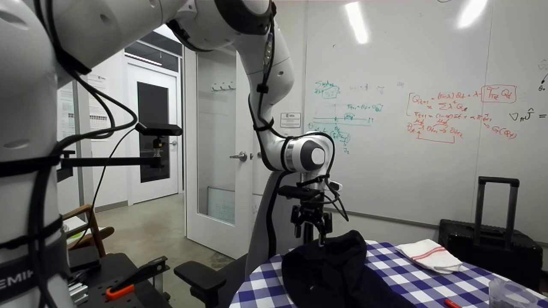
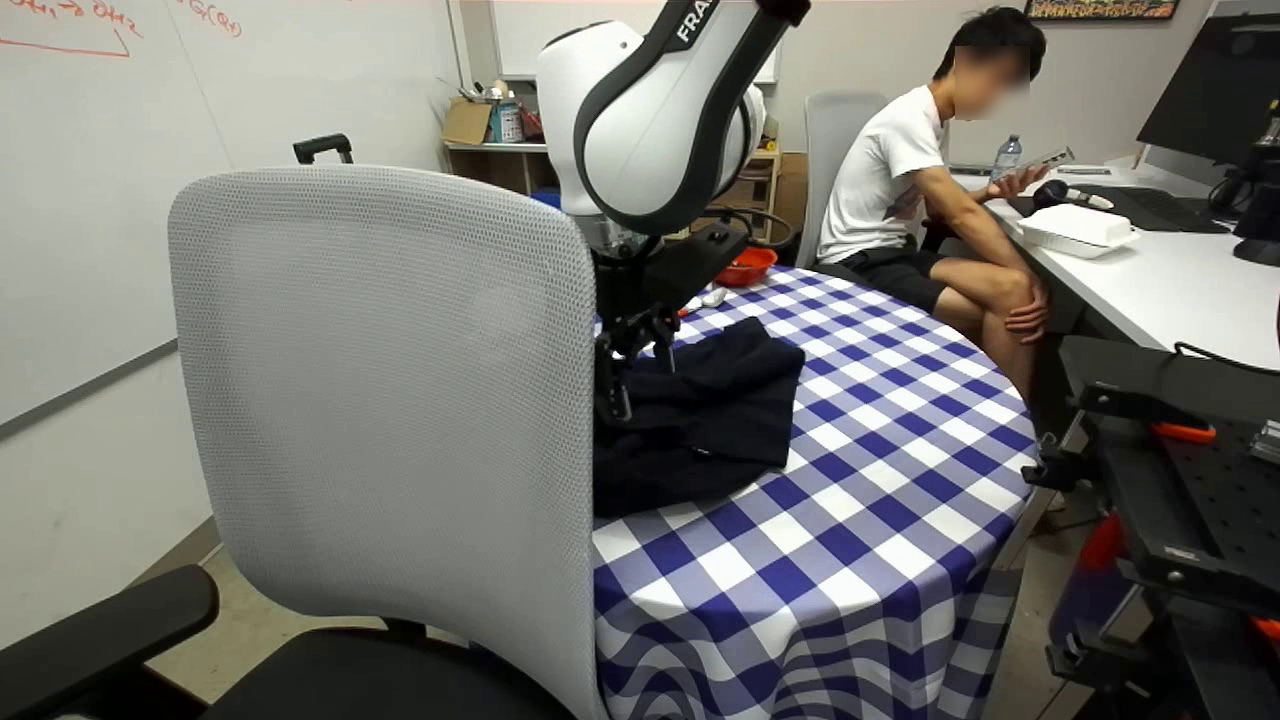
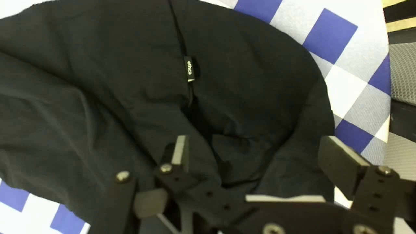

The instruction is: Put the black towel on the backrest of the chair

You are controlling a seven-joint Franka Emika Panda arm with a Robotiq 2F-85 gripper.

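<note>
Your gripper point(image 3: 259, 157) has its fingers point(image 3: 341, 169) spread wide over the black towel point(image 2: 735, 400), rumpled near the edge of the table point(image 2: 890, 440) by the chair point(image 2: 380, 380). Expect soft, limp cloth; pinch a raised fold toward that edge.

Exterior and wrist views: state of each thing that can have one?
gripper: open
black towel: rumpled, lying on checked tablecloth
chair backrest: upright, bare
checked tablecloth: spread, edge hanging
red-striped white towel: folded
suitcase handle: extended
clamshell takeout box: closed
monitor: dark screen
</note>
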